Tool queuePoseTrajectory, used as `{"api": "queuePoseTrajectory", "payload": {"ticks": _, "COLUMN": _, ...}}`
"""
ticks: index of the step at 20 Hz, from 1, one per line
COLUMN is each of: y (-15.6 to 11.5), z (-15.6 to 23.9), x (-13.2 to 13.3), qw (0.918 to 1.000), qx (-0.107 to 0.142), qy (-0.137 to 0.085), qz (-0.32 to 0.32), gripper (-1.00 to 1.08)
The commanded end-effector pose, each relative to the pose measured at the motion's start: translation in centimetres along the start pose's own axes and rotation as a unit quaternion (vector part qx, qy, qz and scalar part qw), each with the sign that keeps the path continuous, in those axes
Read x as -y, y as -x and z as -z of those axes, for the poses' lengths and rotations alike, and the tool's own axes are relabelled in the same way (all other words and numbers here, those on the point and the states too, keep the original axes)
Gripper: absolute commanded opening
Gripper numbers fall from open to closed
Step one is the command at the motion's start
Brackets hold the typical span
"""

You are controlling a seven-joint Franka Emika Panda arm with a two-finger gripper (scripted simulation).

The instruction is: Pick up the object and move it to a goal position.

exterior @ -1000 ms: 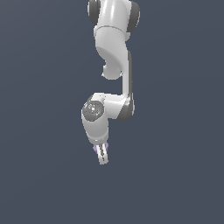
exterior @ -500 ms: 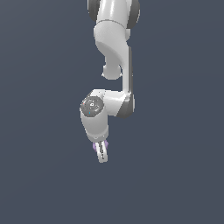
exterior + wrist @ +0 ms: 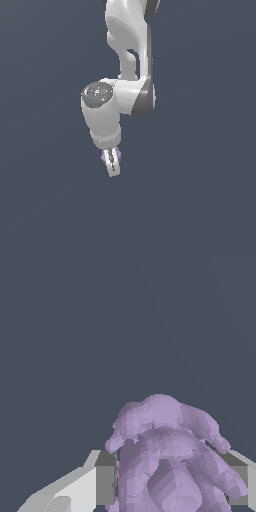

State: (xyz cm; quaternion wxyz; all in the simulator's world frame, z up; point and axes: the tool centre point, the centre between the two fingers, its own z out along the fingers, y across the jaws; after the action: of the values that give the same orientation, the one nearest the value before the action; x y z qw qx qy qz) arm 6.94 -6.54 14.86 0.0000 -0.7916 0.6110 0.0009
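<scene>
Object: pale-purple irregular shape with limb-like lobes and smooth, faceted folds — it sits between the jaws, not beside them.
Jaws: the gripper is clenched on the object; in the wrist view a grey pad presses one flank and the other finger shows at the opposite flank.
Key relation: the object lies directly in the grasp, bulging out past the fingertips toward the camera's far side; no gap shows between pad and purple surface on the nearer flank.
Long axis: hard to judge — the lump looks irregular, a little wider across the jaws than along them.
Exterior view: only a sliver of purple shows beside the fingers, below the white wrist of the arm.
Surroundings: plain dark-grey background in both views; no tabletop edge, goal marker or other thing can be made out.
Obstacles: none visible on any side.
Judgement: the grasp appears made, so carrying to the goal is what remains.
</scene>
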Motion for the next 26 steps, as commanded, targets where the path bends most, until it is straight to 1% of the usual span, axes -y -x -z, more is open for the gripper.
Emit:
{"api": "queuePoseTrajectory", "payload": {"ticks": 1, "y": -0.2, "z": 2.9, "x": -0.3, "qw": 1.0000, "qx": 0.000, "qy": -0.001, "qz": 0.000, "gripper": -1.00}}
{"api": "queuePoseTrajectory", "payload": {"ticks": 16, "y": -1.2, "z": 19.9, "x": -2.0, "qw": 1.0000, "qx": -0.001, "qy": 0.000, "qz": -0.001, "gripper": -1.00}}
{"api": "queuePoseTrajectory", "payload": {"ticks": 21, "y": -1.4, "z": 23.6, "x": -2.2, "qw": 1.0000, "qx": -0.001, "qy": 0.000, "qz": 0.000, "gripper": -1.00}}
{"api": "queuePoseTrajectory", "payload": {"ticks": 26, "y": -1.6, "z": 25.8, "x": -2.3, "qw": 1.0000, "qx": -0.001, "qy": 0.000, "qz": 0.000, "gripper": -1.00}}
